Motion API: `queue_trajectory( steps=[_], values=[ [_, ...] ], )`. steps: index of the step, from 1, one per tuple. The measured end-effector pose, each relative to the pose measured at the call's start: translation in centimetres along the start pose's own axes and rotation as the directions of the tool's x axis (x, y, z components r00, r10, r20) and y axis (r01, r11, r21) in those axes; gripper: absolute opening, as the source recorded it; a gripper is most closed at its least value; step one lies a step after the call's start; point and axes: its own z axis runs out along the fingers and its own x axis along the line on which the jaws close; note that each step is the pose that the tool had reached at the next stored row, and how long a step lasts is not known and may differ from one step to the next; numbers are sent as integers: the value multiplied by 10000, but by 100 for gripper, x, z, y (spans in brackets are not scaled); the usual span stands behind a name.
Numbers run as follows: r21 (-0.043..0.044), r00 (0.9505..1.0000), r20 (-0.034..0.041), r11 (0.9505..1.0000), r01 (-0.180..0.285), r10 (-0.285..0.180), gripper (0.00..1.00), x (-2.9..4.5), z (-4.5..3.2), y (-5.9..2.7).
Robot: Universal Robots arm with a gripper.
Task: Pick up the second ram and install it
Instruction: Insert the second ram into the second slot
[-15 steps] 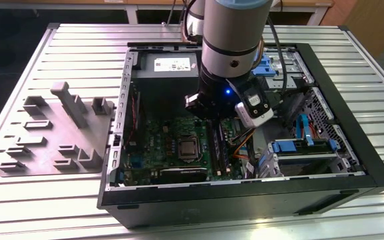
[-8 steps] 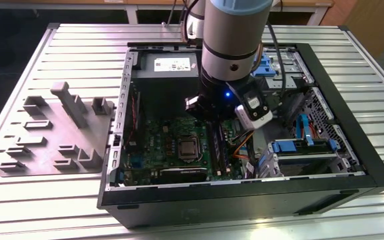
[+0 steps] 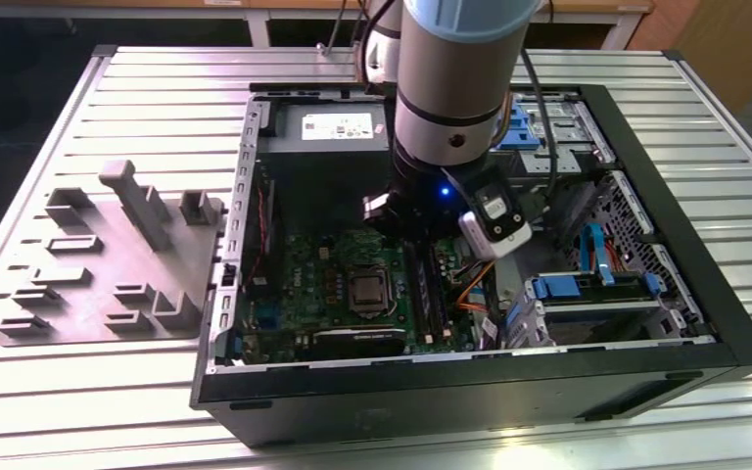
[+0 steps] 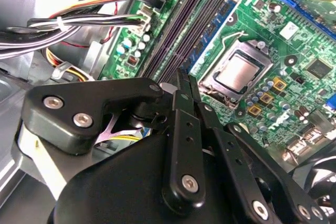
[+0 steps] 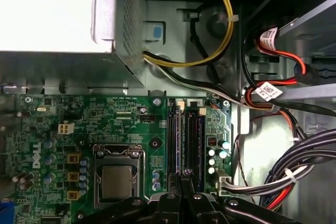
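My gripper [image 5: 183, 176] is low inside the open computer case [image 3: 637, 367], over the motherboard's black memory slots [image 4: 181, 24]. Its fingers [image 4: 180, 100] stand pressed together on the second ram [image 5: 181, 135]. The ram shows edge-on as a thin strip running along the slot nearest the processor socket [image 5: 116, 181]. I cannot tell whether it is seated or just above the slot. Another memory stick [image 5: 201, 135] with a bluish label [image 4: 216, 27] stands in a neighbouring slot. In the exterior view only the gripper's fingertips are partly hidden.
The grey holder tray [image 3: 102, 264] with upright tabs lies on the table at the exterior view's left. A power supply [image 5: 52, 14] borders the board. Cable bundles [image 5: 294, 166] run close beside the slots. Blue drive brackets [image 3: 572, 286] sit at the case's right.
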Motion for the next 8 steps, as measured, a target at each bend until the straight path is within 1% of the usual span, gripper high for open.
queue_trajectory(
  steps=[8],
  values=[
    [1,10000,0,10000,-1,1,11,-17,47,-19]
  ],
)
